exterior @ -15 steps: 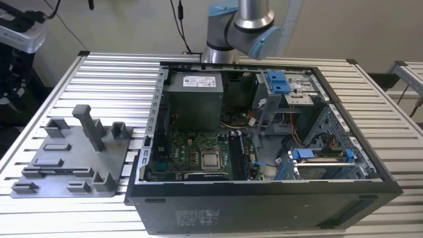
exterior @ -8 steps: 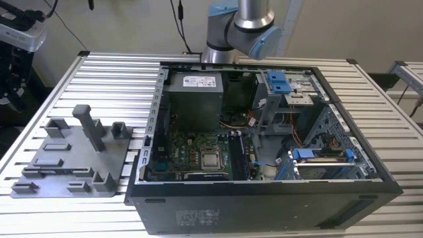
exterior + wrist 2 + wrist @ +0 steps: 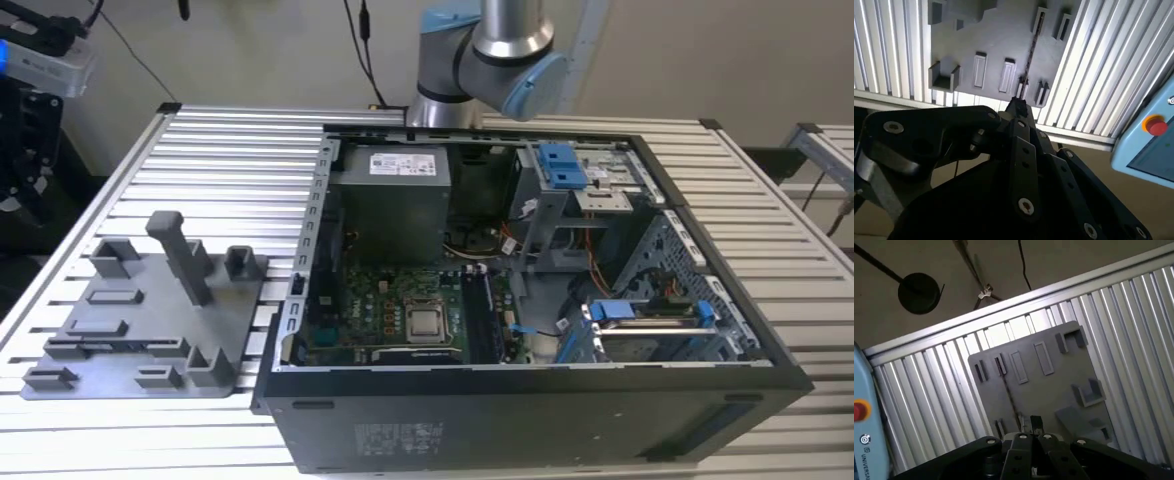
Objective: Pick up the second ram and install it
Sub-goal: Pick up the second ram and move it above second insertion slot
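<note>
Exterior view showed 1 open PC case [image 3: 534,290]. Both wrist views showed 1 gripper [image 3: 1018,104] [image 3: 1029,426] above 1 tray [image 3: 1004,30] [image 3: 1054,385] w/ 1 second ram [image 3: 1031,55] [image 3: 1011,400] slotted edge-on. Claw spread or shut: shut.

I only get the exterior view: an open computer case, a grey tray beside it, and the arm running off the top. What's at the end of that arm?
Observer: The jaws are shut on nothing; the second ram is a thin dark stick seen edge-on in both wrist views.
Operator: Where is it?
Observer: In the grey tray, resting in its slots. The second wrist view looks down past the jaws onto the tray's slots.
Operator: Anything else off my screen?
Observer: Beyond the edge of the slatted table sits a light blue control box with a red button.
</note>
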Motion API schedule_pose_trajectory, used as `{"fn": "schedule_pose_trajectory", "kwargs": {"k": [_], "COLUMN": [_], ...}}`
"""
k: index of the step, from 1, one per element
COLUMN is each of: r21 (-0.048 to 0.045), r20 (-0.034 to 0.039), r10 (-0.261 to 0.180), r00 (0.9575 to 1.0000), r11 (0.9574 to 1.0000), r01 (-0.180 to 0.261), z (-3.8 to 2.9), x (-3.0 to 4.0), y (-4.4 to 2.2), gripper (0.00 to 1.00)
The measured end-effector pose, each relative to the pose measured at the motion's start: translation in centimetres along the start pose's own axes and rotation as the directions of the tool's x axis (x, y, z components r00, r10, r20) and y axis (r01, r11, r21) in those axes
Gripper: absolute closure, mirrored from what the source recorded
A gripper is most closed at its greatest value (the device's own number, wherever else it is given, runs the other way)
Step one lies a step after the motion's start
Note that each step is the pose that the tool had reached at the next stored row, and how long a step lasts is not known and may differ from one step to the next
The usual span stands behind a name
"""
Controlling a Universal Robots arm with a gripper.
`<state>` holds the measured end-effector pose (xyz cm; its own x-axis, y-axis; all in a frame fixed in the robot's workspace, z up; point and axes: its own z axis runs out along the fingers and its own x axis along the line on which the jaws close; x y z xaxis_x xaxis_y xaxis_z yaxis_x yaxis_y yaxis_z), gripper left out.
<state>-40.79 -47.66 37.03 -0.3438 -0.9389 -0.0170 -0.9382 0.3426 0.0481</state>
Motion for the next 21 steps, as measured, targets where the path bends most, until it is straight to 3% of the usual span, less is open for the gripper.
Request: {"fn": "schedule_pose_trajectory", "kwargs": {"k": [5, 10, 12, 13, 21], "r21": [0.0000, -0.0001, -0.0001, -0.0001, 0.0039], "r20": [0.0000, -0.0001, -0.0002, -0.0002, -0.0004], "r10": [-0.003, -0.005, -0.006, -0.006, -0.043], "r00": [1.0000, 1.0000, 1.0000, 1.0000, 0.9991], "r11": [1.0000, 1.0000, 1.0000, 1.0000, 0.9991], "r01": [0.003, 0.005, 0.006, 0.006, 0.043], "z": [0.00, 0.01, 0.00, 0.00, 0.20], "x": [0.00, 0.00, 0.00, 0.00, 0.00], "y": [0.00, 0.00, 0.00, 0.00, -0.02], "gripper": [0.88, 0.64, 0.64, 0.58, 0.58]}}
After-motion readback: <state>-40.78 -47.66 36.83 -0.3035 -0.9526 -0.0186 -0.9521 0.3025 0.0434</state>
